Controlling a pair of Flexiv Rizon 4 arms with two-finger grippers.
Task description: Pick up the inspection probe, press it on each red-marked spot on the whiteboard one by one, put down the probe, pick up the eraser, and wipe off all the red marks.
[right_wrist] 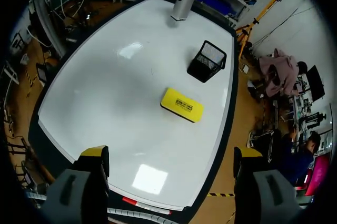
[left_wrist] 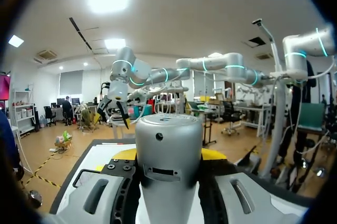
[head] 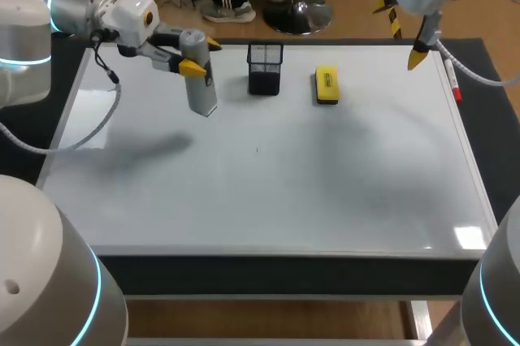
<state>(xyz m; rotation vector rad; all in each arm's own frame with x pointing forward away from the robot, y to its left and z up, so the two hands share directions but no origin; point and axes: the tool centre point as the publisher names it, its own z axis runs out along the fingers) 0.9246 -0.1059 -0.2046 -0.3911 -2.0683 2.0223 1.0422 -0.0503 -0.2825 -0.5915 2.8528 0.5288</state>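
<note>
Currently: step in hand is probe pickup/carry, by my judgement. No pressing has begun.

1. Left fingers (head: 191,67) are clamped on the probe (head: 201,82), a grey cylinder gripped near its top and hanging about upright. It is over the far-left part of the whiteboard (head: 268,192). Its tip looks clear of the surface, with its shadow cast apart from it.
2. Right fingers (head: 418,56) are spread apart and hold nothing. They are raised over the far-right corner.
3. Eraser (head: 327,84), yellow, lies flat on the board's far side, just beside the black mesh holder (head: 265,68). Both are well apart from the probe.
4. Red marker (head: 452,82) lies along the board's right edge, on the desk (head: 490,127) side.

Finding: I can't make out any red marks on the board from head or right wrist view. Only a faint speck shows near centre, colour n/a.

Risks, as I judge them:
- Targets unconfirmed, so pressing blind would hit bare board.
- Probe is about upright. If it goes down at an angle, the tip may skid or the cylinder may rotate in the grip.
- Grip is high on the body, so side load at contact could lever it loose.
- Put-down near the holder or eraser could knock either one.
- Both arms working at the far edge later may crowd each other.
</note>
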